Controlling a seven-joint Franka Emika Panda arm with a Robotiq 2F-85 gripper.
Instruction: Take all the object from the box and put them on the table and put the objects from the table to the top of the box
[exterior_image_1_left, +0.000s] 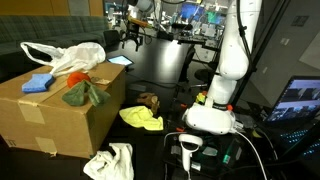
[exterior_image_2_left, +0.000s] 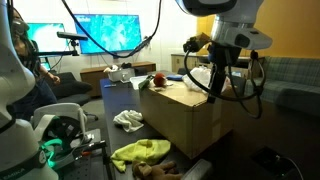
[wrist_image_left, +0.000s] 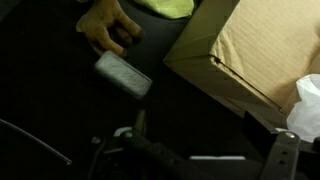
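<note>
The brown box (exterior_image_1_left: 60, 115) carries a white plastic bag (exterior_image_1_left: 65, 55), a blue block (exterior_image_1_left: 38, 84) and a green-and-orange cloth (exterior_image_1_left: 85, 92) on its top. On the dark table (exterior_image_1_left: 170, 70) beside it lie the yellow cloth (exterior_image_1_left: 142, 118) and the brown toy (exterior_image_1_left: 150, 100). In the wrist view a pale grey oblong slab (wrist_image_left: 122, 73) lies on the table just below the toy (wrist_image_left: 108, 28), left of the box corner (wrist_image_left: 250, 55). My gripper (exterior_image_2_left: 215, 68) hangs high beside the box, open, with nothing between its fingers (wrist_image_left: 286, 152).
A white cloth (exterior_image_1_left: 110, 160) lies on the table in front of the box. The robot base (exterior_image_1_left: 212, 112) stands near the yellow cloth, with cables and a small device (exterior_image_1_left: 190, 150) next to it. Desks and lit monitors (exterior_image_2_left: 100, 30) fill the background.
</note>
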